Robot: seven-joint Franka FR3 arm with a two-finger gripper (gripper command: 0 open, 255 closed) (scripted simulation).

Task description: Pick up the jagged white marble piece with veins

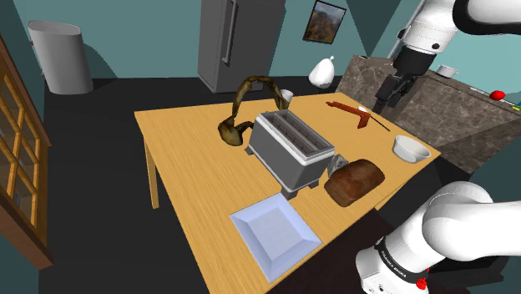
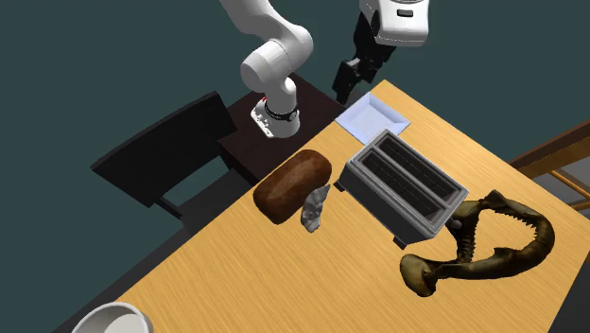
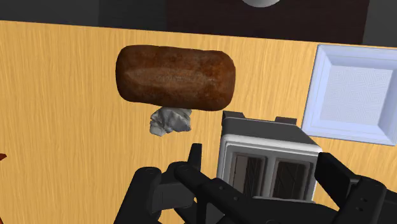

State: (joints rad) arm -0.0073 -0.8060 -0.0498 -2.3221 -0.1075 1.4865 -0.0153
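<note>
The jagged pale grey marble piece (image 3: 170,120) lies on the wooden table, touching the long side of a brown bread loaf (image 3: 175,77) and close to the toaster (image 3: 267,159). In the second exterior view the marble piece (image 2: 315,208) rests between the loaf (image 2: 291,186) and the toaster (image 2: 402,186). From the shoulder view just a sliver of the piece (image 1: 338,162) shows beside the toaster (image 1: 288,149). My gripper (image 1: 391,90) (image 2: 351,79) hangs high above the table, well away from the piece. Its fingers (image 3: 194,158) stand apart with nothing between them: it is open.
A square white plate (image 1: 274,234) sits near the stand end of the table (image 1: 184,159). A brown jawbone (image 1: 246,107), a small cup (image 1: 286,96), a reddish-brown stick (image 1: 359,115) and a white bowl (image 1: 411,149) also lie on it. A dark chair (image 2: 161,161) stands beside the table.
</note>
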